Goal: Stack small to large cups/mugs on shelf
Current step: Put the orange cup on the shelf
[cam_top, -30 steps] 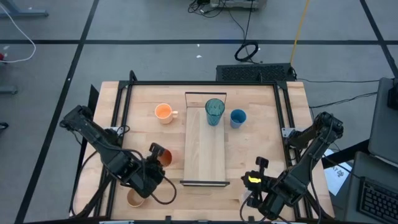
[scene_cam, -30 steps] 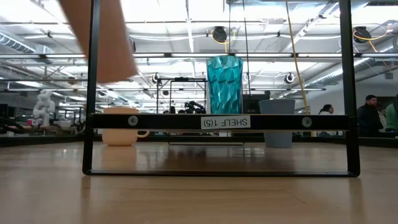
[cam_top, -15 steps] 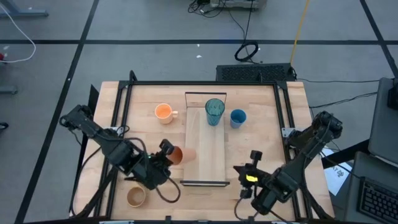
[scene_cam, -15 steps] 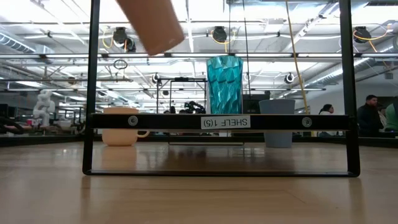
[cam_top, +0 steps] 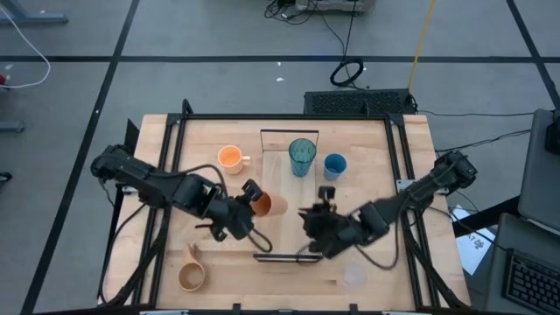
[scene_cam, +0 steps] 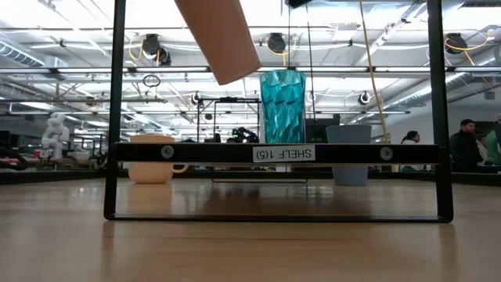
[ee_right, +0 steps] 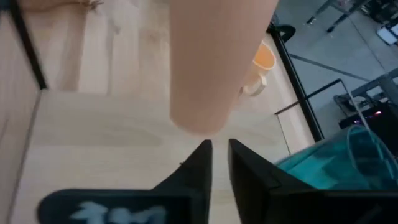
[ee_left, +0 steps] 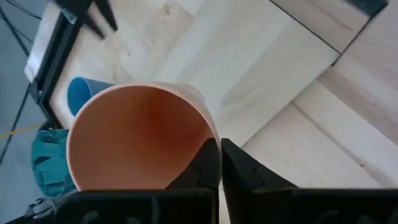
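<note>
The shelf (scene_cam: 282, 153) has a label that reads "SHELF 1(5)" backwards. The left end effector (cam_top: 248, 199) is clamped on the small orange cup (cam_top: 269, 206), held above the shelf. The right end effector (ee_right: 217, 163) has a small gap, holding nothing.

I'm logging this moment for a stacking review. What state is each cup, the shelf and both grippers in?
small orange cup: held by its rim, tilted, lifted over the shelf.
left gripper: shut on the small orange cup.
right gripper: over the shelf, holding nothing.
teal tumbler: upright on the shelf.
shelf: bears only the teal tumbler.
orange mug, blue cup, wooden mug: upright on the table.
clear cup: on the table.
</note>
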You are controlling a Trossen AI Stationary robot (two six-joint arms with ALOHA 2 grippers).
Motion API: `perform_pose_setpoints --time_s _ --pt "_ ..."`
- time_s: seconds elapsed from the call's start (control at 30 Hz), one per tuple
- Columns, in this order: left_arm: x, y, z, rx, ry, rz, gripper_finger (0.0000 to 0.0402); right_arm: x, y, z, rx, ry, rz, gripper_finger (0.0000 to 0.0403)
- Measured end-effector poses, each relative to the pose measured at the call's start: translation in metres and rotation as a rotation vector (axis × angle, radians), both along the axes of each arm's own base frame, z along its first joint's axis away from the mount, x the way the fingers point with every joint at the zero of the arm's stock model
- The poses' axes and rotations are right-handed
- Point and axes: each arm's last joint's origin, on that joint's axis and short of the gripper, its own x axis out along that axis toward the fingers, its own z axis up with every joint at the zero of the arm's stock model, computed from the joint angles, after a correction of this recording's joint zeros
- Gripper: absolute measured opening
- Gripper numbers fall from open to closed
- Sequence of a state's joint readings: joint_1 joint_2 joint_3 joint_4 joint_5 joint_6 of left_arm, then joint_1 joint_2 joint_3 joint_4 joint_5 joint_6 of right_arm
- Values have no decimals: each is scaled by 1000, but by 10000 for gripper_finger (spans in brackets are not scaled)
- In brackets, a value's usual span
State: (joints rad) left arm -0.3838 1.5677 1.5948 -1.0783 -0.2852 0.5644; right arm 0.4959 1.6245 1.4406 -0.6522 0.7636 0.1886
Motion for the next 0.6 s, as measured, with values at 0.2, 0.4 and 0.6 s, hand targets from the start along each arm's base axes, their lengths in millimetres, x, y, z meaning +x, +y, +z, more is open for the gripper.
perform_pose_setpoints --time_s 0.2,0.4,0.6 --pt "4 13 0 31 6 -8 4 15 -35 9 3 9 19 111" --pt "4 18 4 44 -8 -18 5 22 -51 -1 53 -15 69 158" --pt "0 23 10 42 -33 -10 8 12 -56 -18 98 -135 90 197"
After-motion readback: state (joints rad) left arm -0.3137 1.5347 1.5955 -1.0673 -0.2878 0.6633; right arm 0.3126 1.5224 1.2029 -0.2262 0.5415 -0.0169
